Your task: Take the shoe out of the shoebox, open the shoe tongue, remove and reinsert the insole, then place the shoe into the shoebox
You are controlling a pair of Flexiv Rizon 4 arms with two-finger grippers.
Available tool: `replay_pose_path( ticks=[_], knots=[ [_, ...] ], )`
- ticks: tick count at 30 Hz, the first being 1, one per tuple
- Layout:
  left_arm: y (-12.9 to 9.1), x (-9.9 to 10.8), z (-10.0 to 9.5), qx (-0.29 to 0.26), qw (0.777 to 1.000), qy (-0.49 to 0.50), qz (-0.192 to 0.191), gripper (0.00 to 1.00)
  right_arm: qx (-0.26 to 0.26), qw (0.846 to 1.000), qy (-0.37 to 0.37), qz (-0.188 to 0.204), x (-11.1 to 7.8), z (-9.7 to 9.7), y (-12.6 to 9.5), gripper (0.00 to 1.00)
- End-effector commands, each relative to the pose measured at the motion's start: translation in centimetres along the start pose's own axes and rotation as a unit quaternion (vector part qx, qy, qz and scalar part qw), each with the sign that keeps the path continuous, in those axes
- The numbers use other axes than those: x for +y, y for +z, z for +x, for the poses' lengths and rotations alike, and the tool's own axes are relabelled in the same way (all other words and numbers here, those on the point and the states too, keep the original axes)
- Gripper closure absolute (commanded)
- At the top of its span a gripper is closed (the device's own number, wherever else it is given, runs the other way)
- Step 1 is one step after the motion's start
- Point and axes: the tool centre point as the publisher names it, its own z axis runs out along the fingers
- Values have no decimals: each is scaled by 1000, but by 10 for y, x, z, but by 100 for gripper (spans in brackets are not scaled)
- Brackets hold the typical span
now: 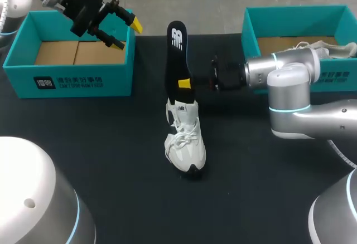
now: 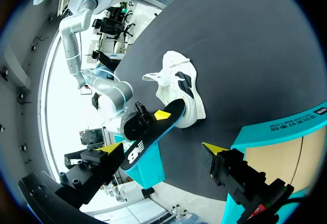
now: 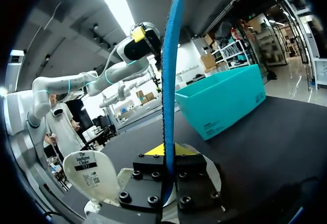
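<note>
- The right gripper (image 1: pixel 187 83) is clamped on the insole (image 1: pixel 177 54) partway up its length. The insole stands nearly upright with its lower end at the opening of the shoe (image 1: pixel 188 150). I cannot tell how deep that end sits. A thin, bendy insole held at one spot could twist or slide out of the grip.
- The shoe stands on the dark surface (image 1: pixel 111 160) between the two boxes, and nothing holds it. The left gripper (image 1: pixel 126 34) has its fingers apart and hangs over the left shoebox (image 1: pixel 67 82), well apart from the shoe. If the insole drags against the inside, the shoe may tip, slide or lift with it.
- When the insole goes back in, the tongue (image 3: pixel 94 175) or the laces (image 1: pixel 179 137) could fold across the opening. The insole would then likely buckle or crease short of the toe.
- In the right wrist view the insole stands edge-on straight ahead of the gripper and hides much of the opening, so aiming could drift.
- The right arm lies close to the right shoebox (image 1: pixel 290 15), and a wide swing might knock it.
</note>
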Motion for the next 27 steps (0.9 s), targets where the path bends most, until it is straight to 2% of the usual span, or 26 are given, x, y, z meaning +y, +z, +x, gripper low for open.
replay_pose_path(
  ticks=[1,10,27],
  knots=[
    [0,0,0,2,1000,0,0,0,-3,1000,5,-4,-11,5,1,100],
    [0,0,0,2,1000,0,0,0,1,1000,26,3,-29,11,5,100],
    [0,0,0,2,1000,0,0,0,12,998,61,27,-48,25,8,100]
  ],
)
